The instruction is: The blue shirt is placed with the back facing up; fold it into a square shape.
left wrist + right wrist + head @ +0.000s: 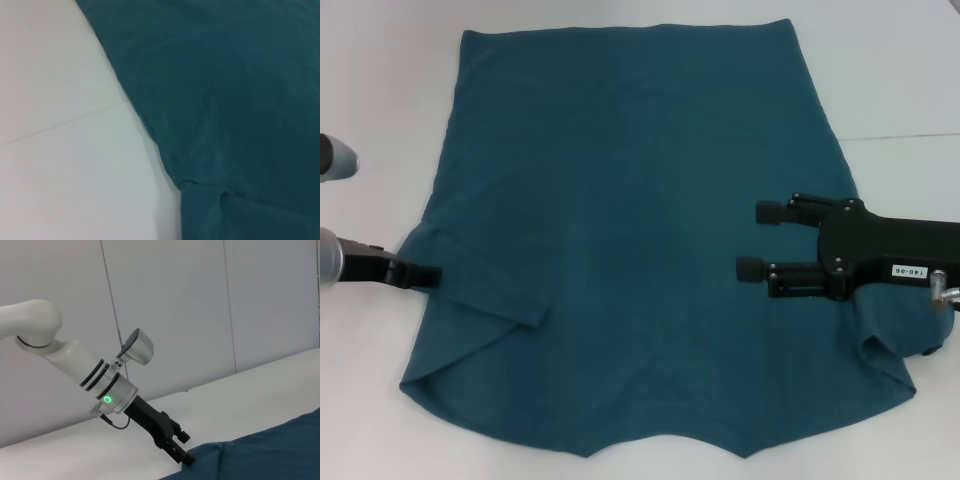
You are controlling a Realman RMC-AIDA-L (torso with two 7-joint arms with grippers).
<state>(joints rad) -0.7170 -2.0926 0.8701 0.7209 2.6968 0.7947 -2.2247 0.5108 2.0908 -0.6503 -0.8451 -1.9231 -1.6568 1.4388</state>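
The blue shirt [640,220] lies spread flat on the white table [380,100], plain side up. Its left sleeve [480,300] is turned inward onto the body. My left gripper [425,275] sits low at the shirt's left edge, touching the cloth by that sleeve; the right wrist view shows the left gripper [187,457] meeting the shirt [270,450] at its edge. My right gripper [758,240] hovers open over the shirt's right half, nothing between its fingers. The right sleeve [895,355] bunches under the right arm. The left wrist view shows only the shirt [240,100] and table.
A seam line [910,135] crosses the table at the right. Bare white table surface [60,150] surrounds the shirt on the left and far sides. A white wall [200,300] stands behind the table.
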